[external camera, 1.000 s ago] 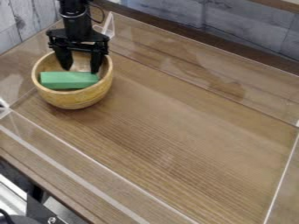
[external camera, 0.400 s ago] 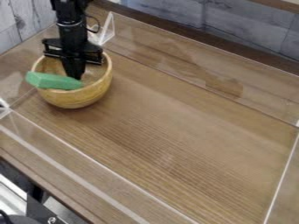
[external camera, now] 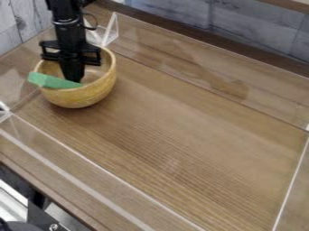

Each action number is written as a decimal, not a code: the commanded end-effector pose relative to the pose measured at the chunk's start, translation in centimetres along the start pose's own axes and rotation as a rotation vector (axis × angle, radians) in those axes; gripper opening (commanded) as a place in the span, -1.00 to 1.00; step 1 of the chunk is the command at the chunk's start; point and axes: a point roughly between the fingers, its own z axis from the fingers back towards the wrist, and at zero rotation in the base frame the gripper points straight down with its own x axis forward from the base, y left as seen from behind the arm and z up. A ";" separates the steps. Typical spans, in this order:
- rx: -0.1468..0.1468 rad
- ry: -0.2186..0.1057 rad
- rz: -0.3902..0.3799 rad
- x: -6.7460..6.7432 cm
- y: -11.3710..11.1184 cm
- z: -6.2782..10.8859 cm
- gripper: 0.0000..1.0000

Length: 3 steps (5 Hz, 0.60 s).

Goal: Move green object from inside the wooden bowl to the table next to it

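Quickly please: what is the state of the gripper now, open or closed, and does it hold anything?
The gripper: closed, holding the green object, which is tilted in the wooden bowl.

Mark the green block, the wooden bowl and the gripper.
green block (external camera: 46,81): camera view, on its exposed left part.
wooden bowl (external camera: 82,97): camera view, on the front outer wall.
gripper (external camera: 72,78): camera view, at the closed fingertips on the block.

Stands upright over far left corner of worktop (external camera: 182,126), black, slim at wrist. Points hand (external camera: 72,78) straight down. Grips one end of green object (external camera: 49,81) between fingers (external camera: 70,69) drawn close together.
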 end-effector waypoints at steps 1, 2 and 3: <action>-0.032 -0.036 0.049 0.1 0.1 2.2 -1.00; -0.067 -0.032 0.084 0.2 -0.5 3.2 -1.00; -0.098 -0.030 0.115 0.3 -1.0 4.0 -1.00</action>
